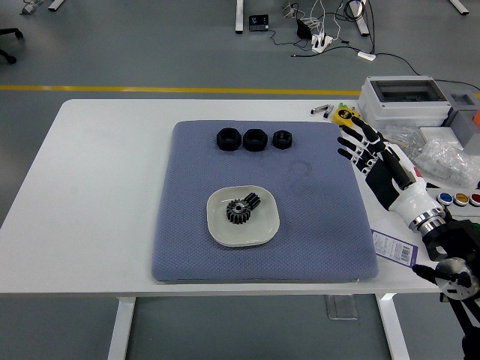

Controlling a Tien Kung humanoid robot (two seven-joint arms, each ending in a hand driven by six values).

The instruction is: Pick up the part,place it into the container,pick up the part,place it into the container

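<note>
Blue-grey padding (322, 225) covers the middle of your white tabletop (97, 195), carrying three black nuts (253, 139) in a row near its far edge and a white dish (243, 216) holding two black gears (241, 208). Your right hand (375, 161) hovers over the mat's right edge, fingers spread, holding nothing. Right of it sit a grey box (405, 94), crumpled plastic (450, 161) and a purple label (395, 247) whose print is too small to read.

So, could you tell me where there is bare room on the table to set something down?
Free: the white table left of the blue mat, and the mat's right half between the dish and the right hand. Crowded: the table's right edge.
</note>
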